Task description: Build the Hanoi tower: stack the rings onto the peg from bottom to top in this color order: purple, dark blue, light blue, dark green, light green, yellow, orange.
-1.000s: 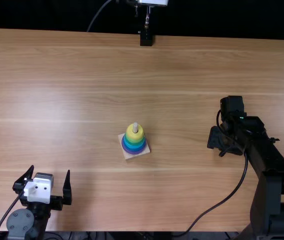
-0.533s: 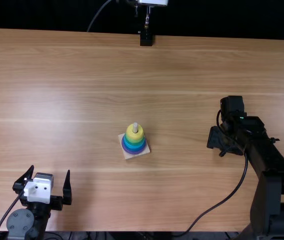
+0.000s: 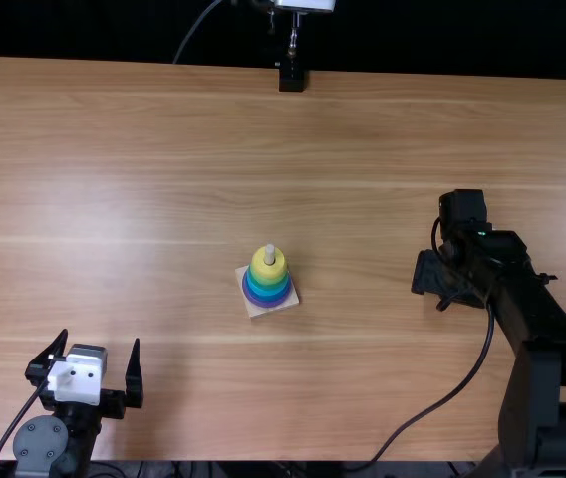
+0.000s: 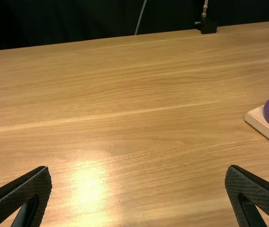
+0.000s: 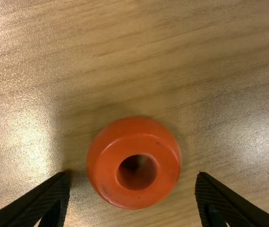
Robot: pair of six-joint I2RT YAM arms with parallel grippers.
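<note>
Final ring pick, by the look of it. Orange ring (image 5: pixel 134 142) on table (image 3: pixel 363 139), right of peg (image 3: pixel 270 254); right gripper (image 5: pixel 133 175) over it, jaws spread. Next: centre, lower, pinch, carry left. Left gripper (image 3: pixel 101 340) near left, jaws apart.

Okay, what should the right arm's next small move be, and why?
Probably centring the right gripper over the orange ring: its jaws stand open on either side of that ring, and the yellow ring already tops the stack, so orange should be next.
</note>
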